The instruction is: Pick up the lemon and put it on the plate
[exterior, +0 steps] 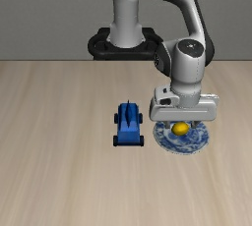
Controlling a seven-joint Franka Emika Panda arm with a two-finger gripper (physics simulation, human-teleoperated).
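The gripper (181, 121) is hanging right over the plate (200, 141), and the lemon (181, 129) is sitting directly beneath it, over the plate's middle. Gripped or loose? I cannot tell, since the hand is hiding that. The carry is looking done, with letting go and lifting away probably left. A blue toy car (128, 125) is crowding the plate's rim, toward the exterior view's left of the gripper, so straight up is offering the open room.

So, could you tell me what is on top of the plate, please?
A lemon lies over the blue patterned plate, just below the gripper, whose body hides the plate's far edge.
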